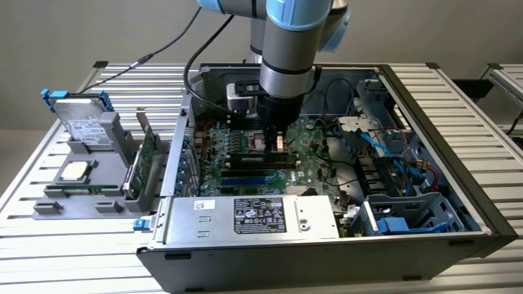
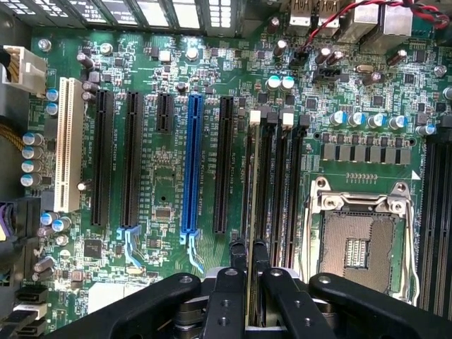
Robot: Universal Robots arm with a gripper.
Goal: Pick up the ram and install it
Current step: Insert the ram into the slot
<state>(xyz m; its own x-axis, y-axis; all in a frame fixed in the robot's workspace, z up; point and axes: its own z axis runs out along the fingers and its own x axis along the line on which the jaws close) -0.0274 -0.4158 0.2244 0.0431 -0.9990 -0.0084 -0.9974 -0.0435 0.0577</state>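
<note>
— Where is the ram?

— In the hand (image 2: 248,248). The black fingers (image 2: 236,263) are drawn together on the ram (image 2: 248,300), which shows edge-on as a thin strip in the narrow gap between them. I judge it clamped, not merely touched.

— And where is the hand?

— Down inside the open computer case (image 1: 457,153), which sits on the slatted tabletop (image 1: 49,245). In the exterior view it hangs low over the middle of the motherboard (image 1: 245,168). Whether the stick touches the board, I cannot tell.

— What does the fit turn on?

— Line against line. The memory slots (image 2: 277,183) are four dark parallel channels. They lie between the long expansion slots, the blue slot (image 2: 191,169) among them, and the open processor socket (image 2: 357,247). The ram's long axis runs the same way as those channels, so I would say no twist is called for.

— Which channel?

— The outer channel (image 2: 254,183), the one farthest from the socket. It lies straight below the fingers, or very nearly. Any sideways offset looks slight, though I would not swear it is dead centre.

— Is it seated?

— Not that I can see. The channels look empty along their visible length, and the white latches (image 2: 256,116) stand at their far ends.
</note>
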